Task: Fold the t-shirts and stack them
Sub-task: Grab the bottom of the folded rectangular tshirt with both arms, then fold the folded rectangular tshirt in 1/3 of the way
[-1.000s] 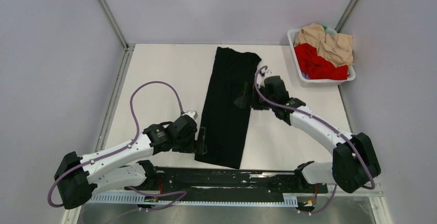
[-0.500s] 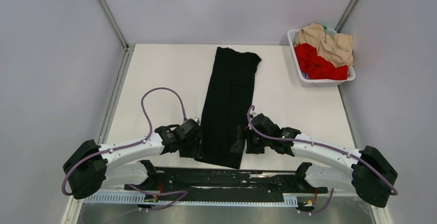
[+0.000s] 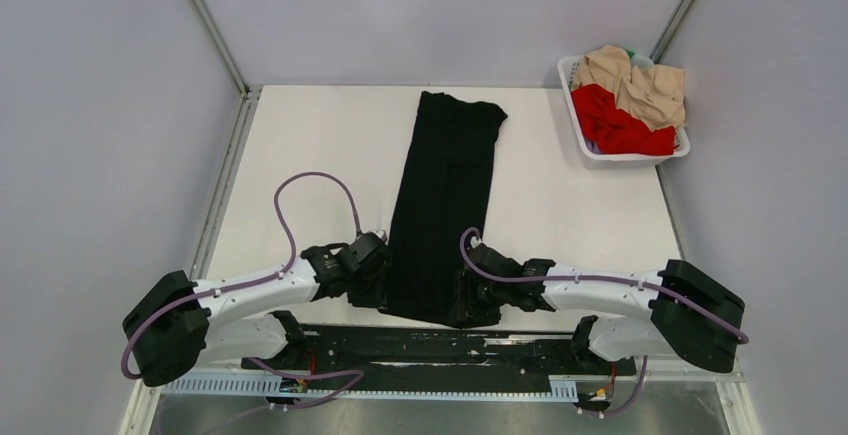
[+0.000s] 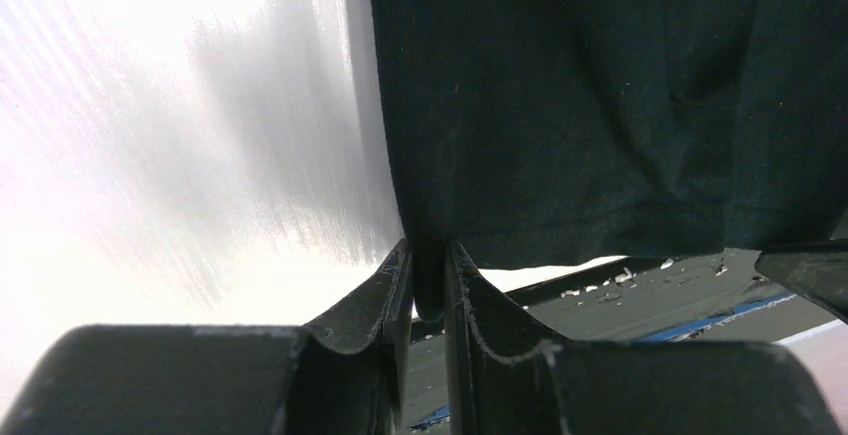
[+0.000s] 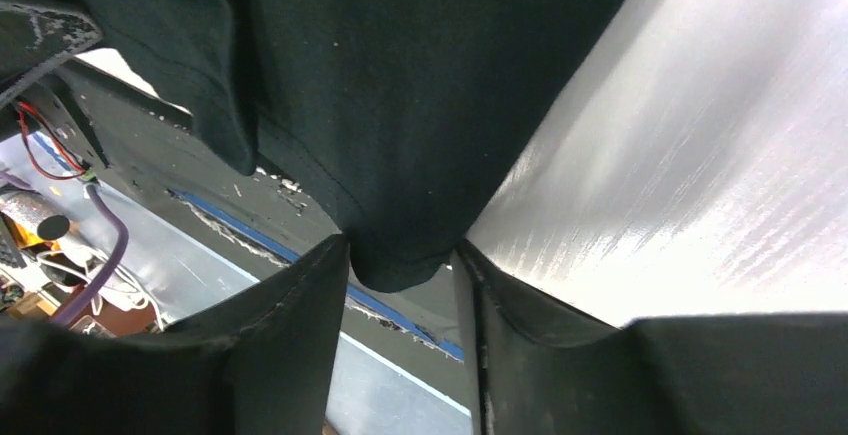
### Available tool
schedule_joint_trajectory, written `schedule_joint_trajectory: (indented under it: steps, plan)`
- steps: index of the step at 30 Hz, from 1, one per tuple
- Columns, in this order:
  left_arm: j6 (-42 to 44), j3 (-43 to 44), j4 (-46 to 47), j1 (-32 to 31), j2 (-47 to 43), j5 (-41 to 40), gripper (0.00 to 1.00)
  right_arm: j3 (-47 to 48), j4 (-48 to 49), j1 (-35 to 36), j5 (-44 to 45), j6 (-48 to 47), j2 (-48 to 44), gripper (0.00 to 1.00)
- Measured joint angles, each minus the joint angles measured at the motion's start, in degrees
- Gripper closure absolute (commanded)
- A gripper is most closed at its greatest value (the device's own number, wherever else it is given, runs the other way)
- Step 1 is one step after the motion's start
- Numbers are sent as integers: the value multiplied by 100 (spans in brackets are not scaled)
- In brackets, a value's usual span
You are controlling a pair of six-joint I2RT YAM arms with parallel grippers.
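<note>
The black t-shirt [image 3: 445, 205], folded into a long narrow strip, lies down the middle of the white table [image 3: 300, 155]. My left gripper [image 3: 385, 290] is at its near left corner, and in the left wrist view the gripper [image 4: 428, 265] is shut on the hem corner of the black cloth [image 4: 600, 105]. At the near right corner is my right gripper [image 3: 462, 300]. In the right wrist view that gripper [image 5: 405, 255] has the bunched corner of the black cloth [image 5: 400, 75] between its fingers, touching both. The red t-shirt [image 3: 615, 125] and the beige t-shirt [image 3: 640, 85] lie crumpled together.
A white plastic basket [image 3: 630, 158] at the back right corner holds the red and beige shirts. A black mounting rail [image 3: 430, 345] runs along the near table edge just on the near side of both grippers. Grey walls close in the table on three sides.
The right arm swung from the strip's far right edge down to its near right corner. Both grippers closed from wide open onto the near corners. The left gripper shifted slightly nearer.
</note>
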Motion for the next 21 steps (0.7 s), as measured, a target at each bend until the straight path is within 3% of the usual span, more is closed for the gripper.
schedule_joint_trajectory:
  steps: [4, 8, 21]
  plan:
    - [-42, -68, -17, 2, -92, 2, 100, -2, 11, 92, 66, 247, 111, 83]
    - [-118, -129, -39, 0, -195, 4, 100, -68, -35, 160, 149, 424, 87, 100]
    - [-170, -313, -328, 2, -1405, 680, 100, -629, -11, 332, 175, 393, -1213, 100]
